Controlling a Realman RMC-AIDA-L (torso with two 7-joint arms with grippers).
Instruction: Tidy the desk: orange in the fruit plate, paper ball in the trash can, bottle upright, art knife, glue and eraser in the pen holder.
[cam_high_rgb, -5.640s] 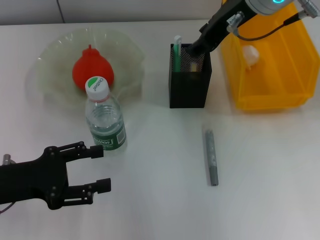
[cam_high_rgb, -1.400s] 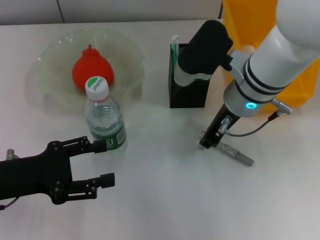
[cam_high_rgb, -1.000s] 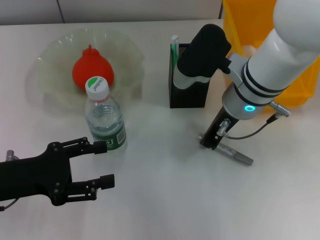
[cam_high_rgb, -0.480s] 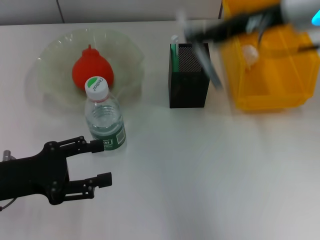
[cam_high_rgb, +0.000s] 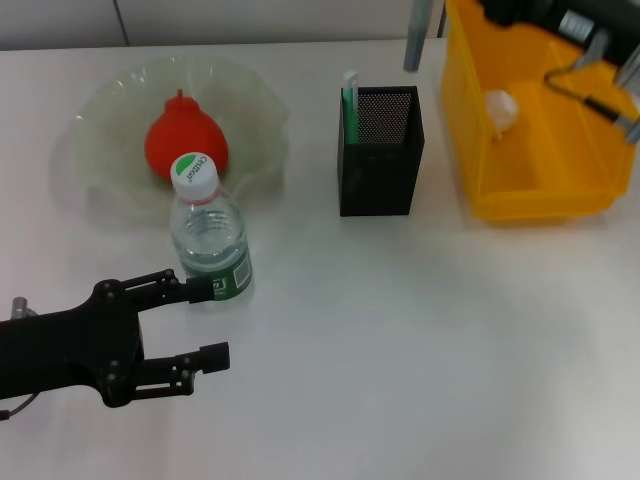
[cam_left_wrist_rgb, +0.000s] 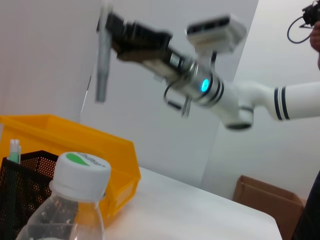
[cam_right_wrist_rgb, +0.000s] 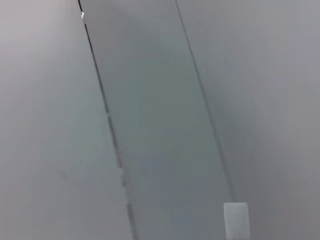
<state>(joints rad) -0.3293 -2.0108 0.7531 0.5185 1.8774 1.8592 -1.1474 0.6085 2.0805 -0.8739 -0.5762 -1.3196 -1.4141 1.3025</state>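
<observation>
My right gripper (cam_left_wrist_rgb: 111, 27) is shut on the grey art knife (cam_left_wrist_rgb: 102, 67), which hangs upright. In the head view the knife (cam_high_rgb: 414, 35) is high, above and just behind the black mesh pen holder (cam_high_rgb: 380, 165), and the right arm (cam_high_rgb: 560, 15) reaches in from the top right. A green and white glue stick (cam_high_rgb: 350, 95) stands in the holder. The orange (cam_high_rgb: 183, 140) lies in the pale-green fruit plate (cam_high_rgb: 255, 110). The bottle (cam_high_rgb: 210, 235) stands upright. The paper ball (cam_high_rgb: 500, 108) lies in the yellow trash can (cam_high_rgb: 540, 195). My left gripper (cam_high_rgb: 212, 322) is open, just in front of the bottle. The eraser is not in view.
The trash can stands right of the pen holder, close to it. The bottle's cap (cam_left_wrist_rgb: 80, 167) fills the near part of the left wrist view. A cardboard box (cam_left_wrist_rgb: 265, 197) stands beyond the table. The right wrist view shows only a grey wall and the knife's pale end.
My right gripper took the art knife off the table in front of the pen holder and lifted it up and back to above the holder. My left arm has barely moved.
</observation>
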